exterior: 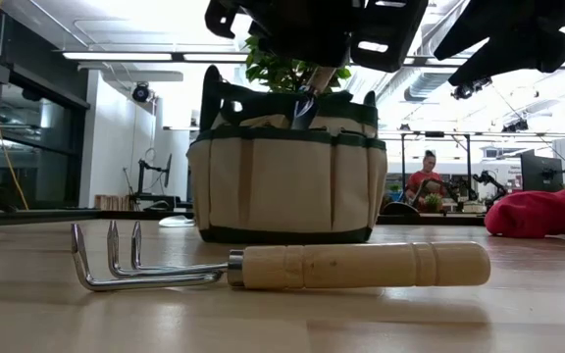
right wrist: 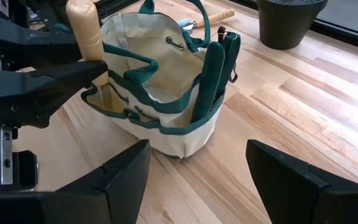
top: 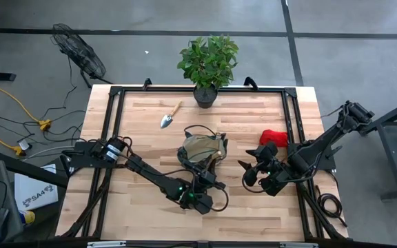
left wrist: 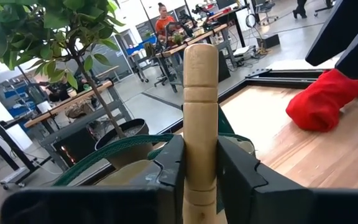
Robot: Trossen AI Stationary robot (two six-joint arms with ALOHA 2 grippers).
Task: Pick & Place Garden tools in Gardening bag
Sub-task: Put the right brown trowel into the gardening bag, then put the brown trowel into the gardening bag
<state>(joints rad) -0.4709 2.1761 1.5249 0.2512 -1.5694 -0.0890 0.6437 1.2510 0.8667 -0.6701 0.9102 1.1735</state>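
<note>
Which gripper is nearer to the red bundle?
The right. The right gripper hangs open just beside the red bundle, on its bag side. The left gripper is farther off at the bag, shut on a wooden handle.

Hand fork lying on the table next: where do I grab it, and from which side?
Take the hand fork by its wooden handle, mid-length, from straight above, closing across it: it lies flat on the table, its top clear once the left arm moves away. Use the open right tool; the left tool is shut on another wooden handle.
</note>
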